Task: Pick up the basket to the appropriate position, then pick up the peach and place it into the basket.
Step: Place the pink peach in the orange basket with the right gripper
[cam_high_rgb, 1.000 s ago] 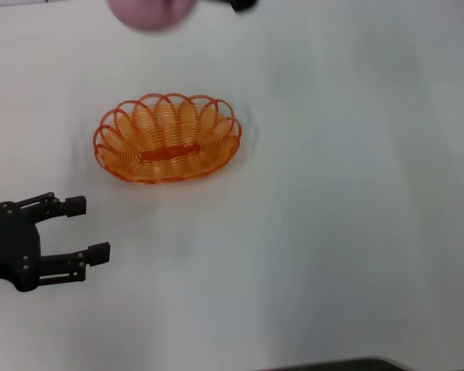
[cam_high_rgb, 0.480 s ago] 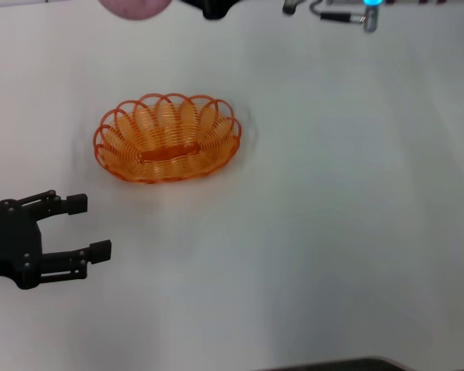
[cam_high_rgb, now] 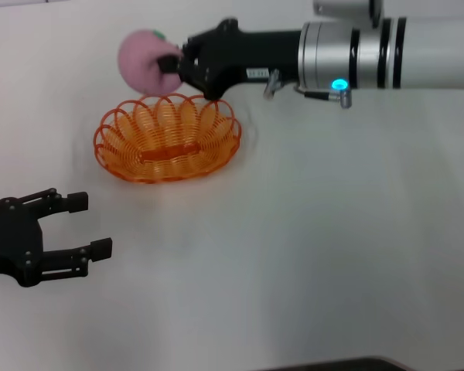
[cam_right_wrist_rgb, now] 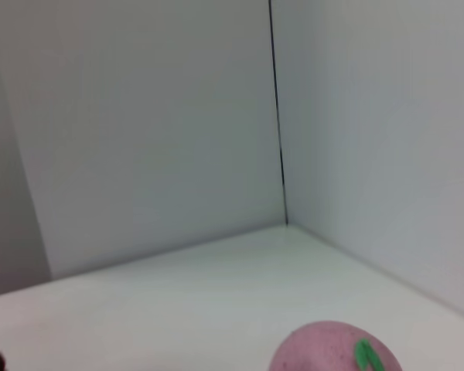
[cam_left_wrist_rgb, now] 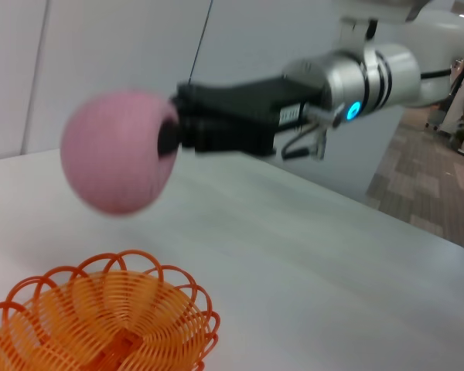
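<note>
The right gripper (cam_high_rgb: pixel 170 65) pinches the peach (cam_high_rgb: pixel 143 62) above the basket (cam_high_rgb: pixel 168 139) far rim; left gripper (cam_high_rgb: pixel 93 226) spread, parked nearside.

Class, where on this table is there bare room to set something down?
Free: the table right of the basket and the strip between it and the open left gripper. Crowded: behind the basket, where the right gripper holds the peach.
</note>
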Controlling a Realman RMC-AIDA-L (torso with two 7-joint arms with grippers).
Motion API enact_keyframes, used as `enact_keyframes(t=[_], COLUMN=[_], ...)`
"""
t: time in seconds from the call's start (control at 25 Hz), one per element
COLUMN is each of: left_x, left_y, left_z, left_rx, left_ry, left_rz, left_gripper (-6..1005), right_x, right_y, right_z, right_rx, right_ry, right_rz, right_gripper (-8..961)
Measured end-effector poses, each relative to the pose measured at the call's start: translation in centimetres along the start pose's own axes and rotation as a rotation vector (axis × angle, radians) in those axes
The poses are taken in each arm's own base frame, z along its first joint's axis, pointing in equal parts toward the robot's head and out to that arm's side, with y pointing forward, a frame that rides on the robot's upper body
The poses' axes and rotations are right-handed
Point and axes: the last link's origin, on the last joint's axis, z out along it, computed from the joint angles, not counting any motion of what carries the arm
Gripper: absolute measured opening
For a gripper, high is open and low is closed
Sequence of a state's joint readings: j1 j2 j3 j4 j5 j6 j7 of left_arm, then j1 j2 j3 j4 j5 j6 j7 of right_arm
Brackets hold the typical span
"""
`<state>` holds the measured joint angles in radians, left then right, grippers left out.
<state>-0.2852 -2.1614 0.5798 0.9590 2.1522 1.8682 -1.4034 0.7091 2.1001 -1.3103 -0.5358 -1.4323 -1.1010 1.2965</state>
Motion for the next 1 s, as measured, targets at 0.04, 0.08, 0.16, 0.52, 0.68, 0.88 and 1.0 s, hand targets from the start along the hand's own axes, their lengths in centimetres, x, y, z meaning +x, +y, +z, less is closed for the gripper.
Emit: enact_keyframes(t=[0.04, 0.08, 0.16, 0.52, 0.68, 0.88, 1.0], left_x=[0.0, 0.0, 0.0, 0.0, 0.0, 0.0, 0.0], left_y=[0.0, 0.0, 0.0, 0.0, 0.0, 0.0, -0.1], left_z=[0.0, 0.0, 0.0, 0.1, 0.1, 0.1, 0.1], left_rx=[0.0, 0.001, 0.001, 0.0, -0.001, -0.001, 0.0], left_ry=[0.0, 0.0, 0.0, -0.001, -0.002, -0.003, -0.002], left_rz=[0.001, 0.001, 0.003, 0.005, 0.005, 0.004, 0.003], left_gripper=[873, 873, 873, 873, 873, 873, 873], right_x=[0.5, 0.8, 1.7, 3.6, 3.8, 4.0, 4.0], right_y=[0.1, 0.2, 0.4, 0.7, 0.8, 0.7, 0.8], right_z=[0.1, 0.2, 0.4, 0.6, 0.7, 0.8, 0.9], right_rx=[-0.003, -0.006, -0.011, 0.002, 0.001, 0.011, 0.01], right_ry=[0.015, 0.027, 0.061, 0.146, 0.159, 0.17, 0.171], right_rz=[0.013, 0.022, 0.04, 0.048, 0.062, 0.059, 0.057], right_gripper=[50, 50, 51, 57, 93, 191, 249])
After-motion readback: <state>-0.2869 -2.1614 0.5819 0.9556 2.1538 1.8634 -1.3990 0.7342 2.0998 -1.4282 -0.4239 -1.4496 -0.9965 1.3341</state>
